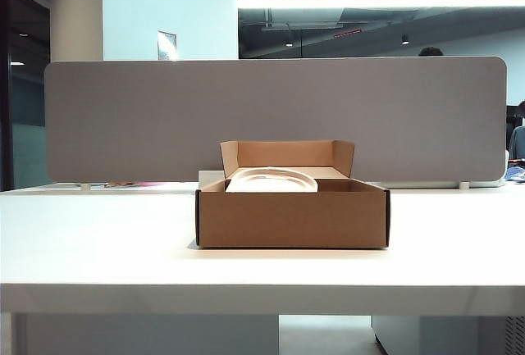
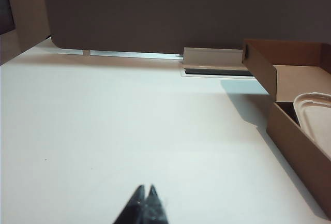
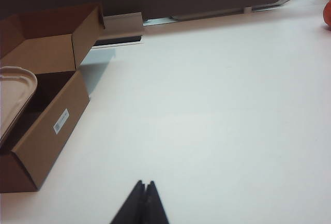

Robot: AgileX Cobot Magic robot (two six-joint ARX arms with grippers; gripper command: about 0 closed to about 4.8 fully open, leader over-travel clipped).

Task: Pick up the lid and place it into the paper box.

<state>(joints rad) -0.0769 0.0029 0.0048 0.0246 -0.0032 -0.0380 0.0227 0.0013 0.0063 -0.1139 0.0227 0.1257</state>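
Left gripper (image 2: 145,189): nearest to us in the left wrist view, we see its dark fingertips pressed together, nothing between them, hovering over bare table to the left of the box and well apart from it.
Right gripper (image 3: 144,184): same story in the right wrist view, we've got the tips pinched together and empty, above open table on the box's right side, clear of it.
Table (image 1: 98,240): white and flat, we see it running from the front edge back to the divider; neither arm shows in the exterior view.
Box (image 1: 291,220): brown cardboard, sitting mid-table, its plain front wall facing us, its back flap standing upright with side tabs folded in; we spot a small white label on its right side wall in the right wrist view.
Lid (image 1: 271,179): there it is, cream and shallow, inside the box; we see it tilted, its rim poking up above the front wall.
Divider (image 1: 271,117): grey panel with rounded corners, standing upright along the far edge of the table behind the box.
Beyond: we make out a pale wall and a bright ceiling light strip.
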